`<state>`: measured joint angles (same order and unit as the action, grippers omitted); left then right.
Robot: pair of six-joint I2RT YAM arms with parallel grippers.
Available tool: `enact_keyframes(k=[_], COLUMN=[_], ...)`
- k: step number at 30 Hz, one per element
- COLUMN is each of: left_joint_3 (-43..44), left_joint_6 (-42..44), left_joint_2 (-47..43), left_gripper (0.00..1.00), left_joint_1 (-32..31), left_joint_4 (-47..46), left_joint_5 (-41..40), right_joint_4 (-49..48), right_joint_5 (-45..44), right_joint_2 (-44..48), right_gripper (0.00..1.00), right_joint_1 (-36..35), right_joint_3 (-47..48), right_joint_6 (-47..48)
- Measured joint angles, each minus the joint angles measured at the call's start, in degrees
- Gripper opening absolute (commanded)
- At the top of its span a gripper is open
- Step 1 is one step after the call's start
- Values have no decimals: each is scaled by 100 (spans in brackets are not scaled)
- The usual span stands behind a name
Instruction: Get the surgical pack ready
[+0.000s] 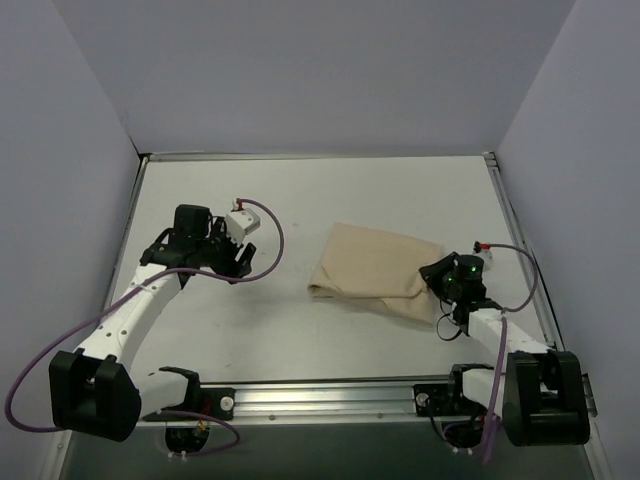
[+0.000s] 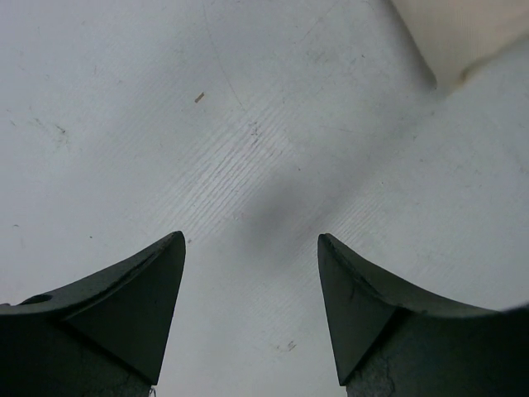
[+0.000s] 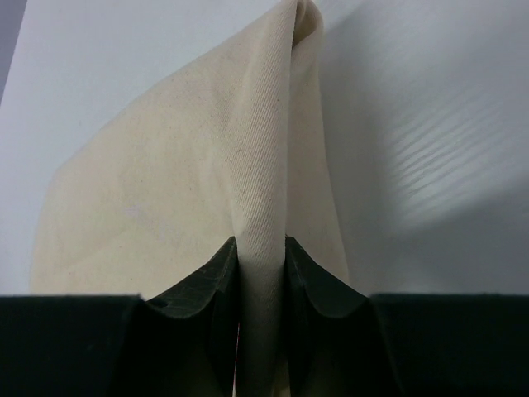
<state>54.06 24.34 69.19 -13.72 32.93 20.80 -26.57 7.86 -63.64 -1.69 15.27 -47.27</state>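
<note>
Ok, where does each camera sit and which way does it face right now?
Top external: above and behind, looking down on the table; both arms show.
Left wrist: on the left arm, facing bare table; the open left tool shows.
Right wrist: on the right arm, facing the cloth; the right tool pinches a fold.
Shared: the cloth shows in all three.

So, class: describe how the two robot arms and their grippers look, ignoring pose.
The left arm and right arm have white links, black joints and looping purple cables. A green light glows on the right arm. The left gripper and right gripper each have two dark, curved, pointed fingers.
</note>
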Motion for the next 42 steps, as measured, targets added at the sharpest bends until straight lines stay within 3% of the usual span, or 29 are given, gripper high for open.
enact_keyframes(k=[8, 18, 21, 28, 30, 31, 34, 37, 42], left_joint_3=[-44, -90, -92, -92, -92, -92, -92, -92, -87], left_joint_6=[66, 155, 155, 146, 146, 146, 146, 144, 144], left_joint_2=[-122, -271, -271, -273, -275, -278, -286, -310, -387], left_gripper=[74, 74, 74, 74, 74, 74, 75, 77, 79], left_joint_1=[144, 234, 247, 258, 258, 258, 258, 258, 258], left_joint_4=[-2, -7, -7, -7, -7, -7, -2, 35, 208], left_joint_5=[0, 4, 7, 9, 9, 9, 9, 9, 13], right_joint_4=[44, 756, 848, 752, 763, 813, 1185, 1733, 3025], right_joint_5=[-26, -42, -46, 17, 37, 50, 155, 133, -216], right_joint_2=[190, 1217, 1414, 1368, 1386, 1423, 1770, 2146, 2680], right_gripper=[0, 0, 0, 0, 19, 47, 84, 93, 97], right_joint_1=[2098, 4957, 5386, 5449, 5449, 5449, 5429, 5250, 4948], right_joint_3=[-116, -409, -514, -551, -551, -546, -446, -46, 857], right_joint_6=[-262, -549, -614, -828, -817, -807, -688, -494, -177])
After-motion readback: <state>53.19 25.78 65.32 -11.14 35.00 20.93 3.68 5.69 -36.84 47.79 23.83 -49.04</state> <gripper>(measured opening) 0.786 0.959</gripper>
